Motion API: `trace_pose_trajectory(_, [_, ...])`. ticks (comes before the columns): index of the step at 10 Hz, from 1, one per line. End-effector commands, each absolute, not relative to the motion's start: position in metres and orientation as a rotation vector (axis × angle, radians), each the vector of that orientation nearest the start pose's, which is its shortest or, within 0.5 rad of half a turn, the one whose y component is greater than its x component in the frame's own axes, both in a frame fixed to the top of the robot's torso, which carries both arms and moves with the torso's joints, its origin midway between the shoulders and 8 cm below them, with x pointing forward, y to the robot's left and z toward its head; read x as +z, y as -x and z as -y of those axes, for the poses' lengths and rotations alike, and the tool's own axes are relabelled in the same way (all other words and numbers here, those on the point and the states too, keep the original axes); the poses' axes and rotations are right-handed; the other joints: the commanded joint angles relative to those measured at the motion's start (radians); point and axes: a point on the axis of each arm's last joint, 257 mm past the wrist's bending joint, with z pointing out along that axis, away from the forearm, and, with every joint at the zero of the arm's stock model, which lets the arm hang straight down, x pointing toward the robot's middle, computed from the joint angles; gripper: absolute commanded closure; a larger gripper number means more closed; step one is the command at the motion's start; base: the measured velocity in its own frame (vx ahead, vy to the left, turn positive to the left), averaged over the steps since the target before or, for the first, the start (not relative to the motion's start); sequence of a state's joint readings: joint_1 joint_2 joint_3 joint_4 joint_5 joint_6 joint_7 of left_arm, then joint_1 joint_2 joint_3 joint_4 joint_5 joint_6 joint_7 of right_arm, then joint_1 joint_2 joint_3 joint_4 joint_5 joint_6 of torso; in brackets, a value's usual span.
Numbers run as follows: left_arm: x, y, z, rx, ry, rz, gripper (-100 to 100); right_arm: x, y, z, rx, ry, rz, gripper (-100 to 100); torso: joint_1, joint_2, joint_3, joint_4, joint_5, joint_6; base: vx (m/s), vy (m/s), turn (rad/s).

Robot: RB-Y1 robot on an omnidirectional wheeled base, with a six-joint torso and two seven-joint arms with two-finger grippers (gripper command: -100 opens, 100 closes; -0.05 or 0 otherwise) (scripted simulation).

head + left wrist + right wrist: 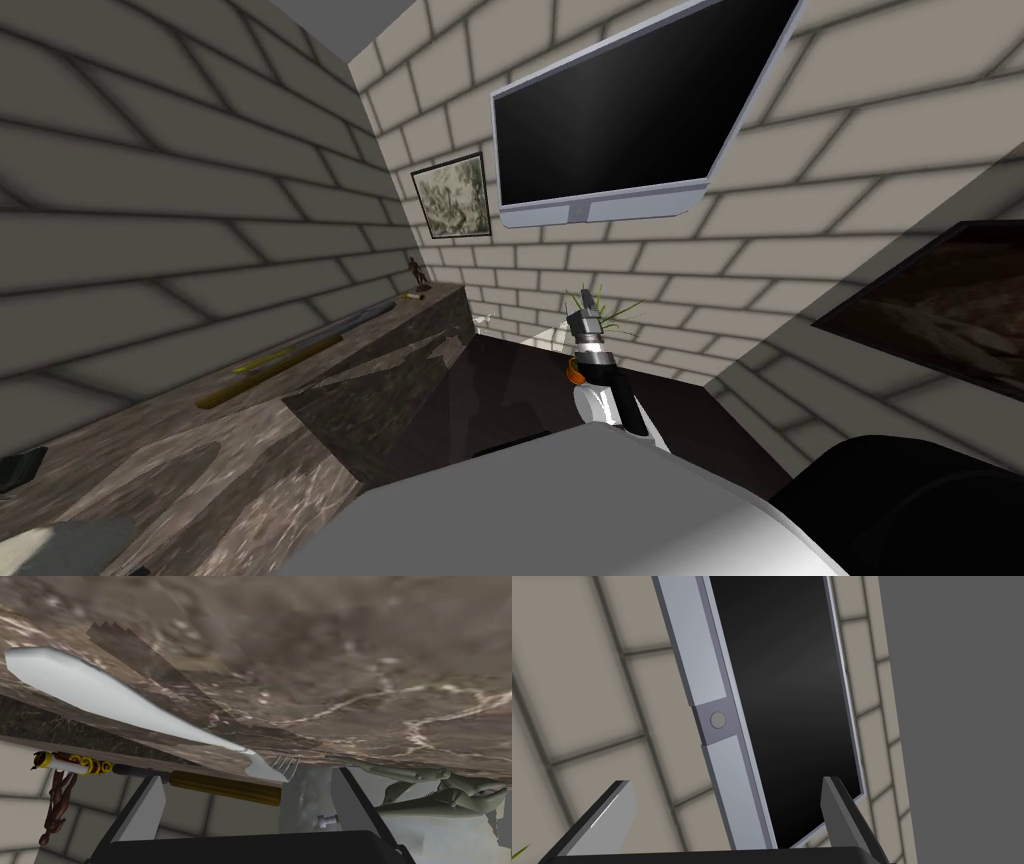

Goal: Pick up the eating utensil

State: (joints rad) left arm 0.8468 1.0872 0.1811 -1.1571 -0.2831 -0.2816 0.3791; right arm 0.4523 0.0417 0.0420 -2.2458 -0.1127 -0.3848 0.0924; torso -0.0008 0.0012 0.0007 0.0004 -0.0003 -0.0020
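Observation:
The eating utensil is a white fork (125, 698) lying on a brown marbled counter (325, 651). In the left wrist view the counter appears upside down. My left gripper (245, 776) is open. The fork's tines (287, 763) lie just ahead of the gap between the fingers, nearer one finger (347, 796), and neither finger touches them. The handle runs away past the other finger (145, 806). My right gripper (727, 781) is open with nothing in it. In the head view the right gripper (585, 300) is raised toward the wall.
Beside the fork lie a tool with a golden-brown handle (225, 786), a small scroll (75, 763), a dark figurine (57, 806) and grey locking pliers (440, 793). The counter (200, 450) runs along the brick wall on my left, with long thin things (290, 352) on it.

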Motion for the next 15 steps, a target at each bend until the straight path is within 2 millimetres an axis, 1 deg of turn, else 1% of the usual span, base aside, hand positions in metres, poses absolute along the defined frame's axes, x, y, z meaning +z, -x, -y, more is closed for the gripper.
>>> trace_pose_trajectory(1, [-0.333, -0.141, -0.738, 0.139, 0.98, -2.074, -100, 0.002, -0.373, 0.278, 1.329, -0.811, -0.617, 0, 0.0, 0.0, 0.0, 0.0, 0.0, 0.0, -0.02, 0.032, 0.134])
trace_pose_trajectory(3, [-0.338, -0.167, -0.73, 0.124, 0.958, -2.085, -100, 0.002, -0.373, 0.278, 1.329, -0.811, -0.617, 0, 0.003, 0.001, 0.001, 0.0, 0.001, 0.0, -0.026, 0.039, 0.097])
trace_pose_trajectory(4, [-0.338, -0.167, -0.73, 0.123, 0.958, -2.085, -100, 0.002, -0.373, 0.278, 1.329, -0.811, -0.617, 0, 0.002, 0.002, 0.001, 0.0, 0.001, 0.0, -0.02, 0.019, 0.025])
trace_pose_trajectory(7, [-0.342, -0.203, -0.717, 0.108, 0.924, -2.1, -100, 0.002, -0.373, 0.278, 1.329, -0.811, -0.617, 0, 0.002, 0.001, 0.001, 0.0, 0.0, 0.0, -0.016, 0.023, 0.102])
trace_pose_trajectory(10, [-0.342, -0.236, -0.707, 0.102, 0.888, -2.11, -100, 0.002, -0.373, 0.278, 1.329, -0.811, -0.617, 0, 0.002, 0.001, 0.001, 0.0, 0.001, 0.0, -0.022, 0.037, 0.103])
trace_pose_trajectory(11, [-0.343, -0.229, -0.709, 0.101, 0.894, -2.109, -100, 0.002, -0.373, 0.278, 1.329, -0.811, -0.617, 0, 0.002, 0.001, 0.001, 0.0, 0.001, 0.0, -0.008, 0.012, 0.014])
trace_pose_trajectory(12, [-0.343, -0.23, -0.709, 0.102, 0.894, -2.109, 100, 0.002, -0.373, 0.278, 1.329, -0.811, -0.617, 0, 0.001, 0.001, 0.001, 0.0, 0.0, 0.0, 0.0, 0.0, 0.0])
trace_pose_trajectory(15, [-0.342, -0.23, -0.709, 0.102, 0.898, -2.106, 100, 0.002, -0.373, 0.277, 1.329, -0.811, -0.617, 0, 0.0, 0.0, 0.0, 0.0, 0.001, 0.001, 0.0, 0.001, 0.004])
